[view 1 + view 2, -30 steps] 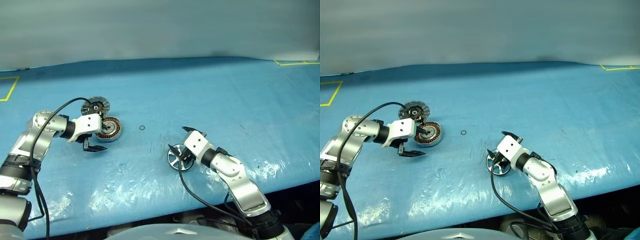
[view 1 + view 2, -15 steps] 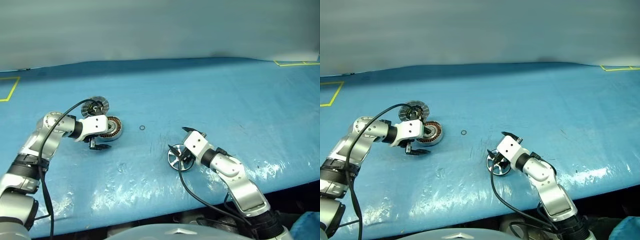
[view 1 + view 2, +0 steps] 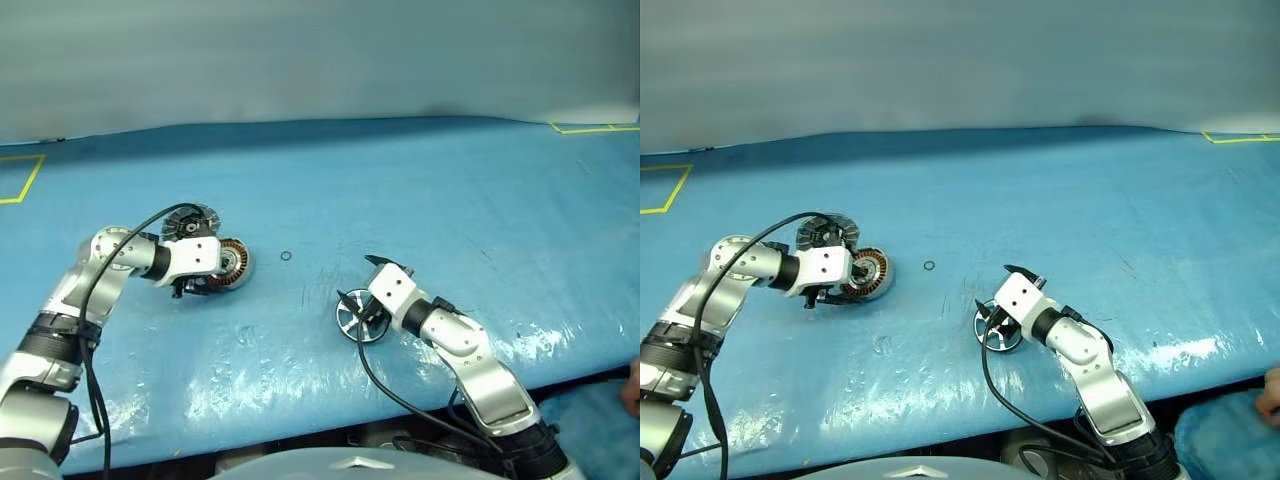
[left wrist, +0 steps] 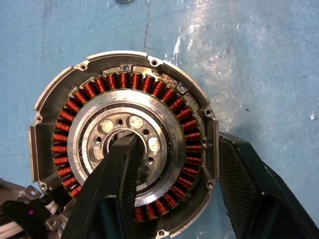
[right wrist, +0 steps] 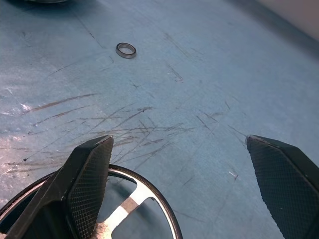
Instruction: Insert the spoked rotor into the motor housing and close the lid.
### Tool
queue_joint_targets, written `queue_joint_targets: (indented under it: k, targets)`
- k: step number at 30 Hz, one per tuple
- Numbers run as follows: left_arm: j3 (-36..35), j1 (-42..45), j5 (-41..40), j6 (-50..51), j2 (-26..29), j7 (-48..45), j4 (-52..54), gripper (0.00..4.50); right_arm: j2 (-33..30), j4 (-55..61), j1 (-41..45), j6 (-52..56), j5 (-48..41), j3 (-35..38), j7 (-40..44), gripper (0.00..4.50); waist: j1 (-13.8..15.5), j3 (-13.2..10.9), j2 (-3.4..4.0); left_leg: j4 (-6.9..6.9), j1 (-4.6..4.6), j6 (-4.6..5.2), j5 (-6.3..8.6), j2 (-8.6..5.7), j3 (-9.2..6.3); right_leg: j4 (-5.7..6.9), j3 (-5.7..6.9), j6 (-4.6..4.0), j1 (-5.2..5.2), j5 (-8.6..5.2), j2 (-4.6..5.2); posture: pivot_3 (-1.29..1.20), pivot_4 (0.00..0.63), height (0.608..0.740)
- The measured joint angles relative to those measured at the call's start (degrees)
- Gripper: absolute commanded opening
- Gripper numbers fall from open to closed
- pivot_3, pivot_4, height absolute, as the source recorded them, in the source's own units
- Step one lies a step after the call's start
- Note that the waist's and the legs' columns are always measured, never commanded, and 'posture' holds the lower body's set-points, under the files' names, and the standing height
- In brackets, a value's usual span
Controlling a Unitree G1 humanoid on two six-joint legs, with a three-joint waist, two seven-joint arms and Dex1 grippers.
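Left tool [image 4: 174,194] now astride motor housing [image 4: 124,144] rim, nearer than before.

small black ring [image 3: 285,256]: flat on bench, between the two tools | blue bench cover [image 3: 400,190]: scratched, glossy | yellow tape marks [image 3: 22,180]: far corners

This looks like a robotics lab or test workshop. A wide table covered in scratched, glossy blue plastic sheeting [image 3: 420,190] serves as the bench, with yellow tape corner marks [image 3: 20,180] stuck at its far edges (floor-marking style). A plain grey-blue wall [image 3: 320,60] rises just behind the table. On the sheeting lie loose motor parts: a round silver casing with copper-coloured windings [image 4: 124,149] and, near it, a tiny black ring [image 3: 285,256].
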State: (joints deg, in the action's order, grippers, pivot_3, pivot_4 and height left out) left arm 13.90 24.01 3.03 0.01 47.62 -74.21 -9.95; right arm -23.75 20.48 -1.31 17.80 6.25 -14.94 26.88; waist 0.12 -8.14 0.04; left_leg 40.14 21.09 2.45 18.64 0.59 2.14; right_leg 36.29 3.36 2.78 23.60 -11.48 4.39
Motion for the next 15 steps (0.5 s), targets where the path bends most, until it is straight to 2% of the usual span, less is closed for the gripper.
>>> queue_joint_targets:
  k: [8, 15]
  targets:
    - [4.84, -1.19, -0.5, -1.0, -1.69, -2.54, 8.22, 2.19, 0.91, 0.01, -0.21, 1.21, -2.09, 0.92, 0.55, 4.5, 0.1, 0.0, -0.01, 0.0, 0.01, 0.03, 0.02, -0.06, 0.12, 0.01, -0.11, 0.02, 0.07, 0.01, -0.04, 0.0, 0.15, 0.74]
    - [8.91, 1.61, 5.31, -7.4, -1.35, -3.34, 8.01, 2.19, 0.72, 0.01, -0.25, 1.46, -2.06, 1.96, 0.4, 4.5, 0.26, 0.0, -0.01, 0.0, -0.14, 0.07, 0.03, -0.07, 0.24, 0.04, -0.21, 0.02, -0.01, 0.01, -0.04, 0.0, 0.15, 0.74]
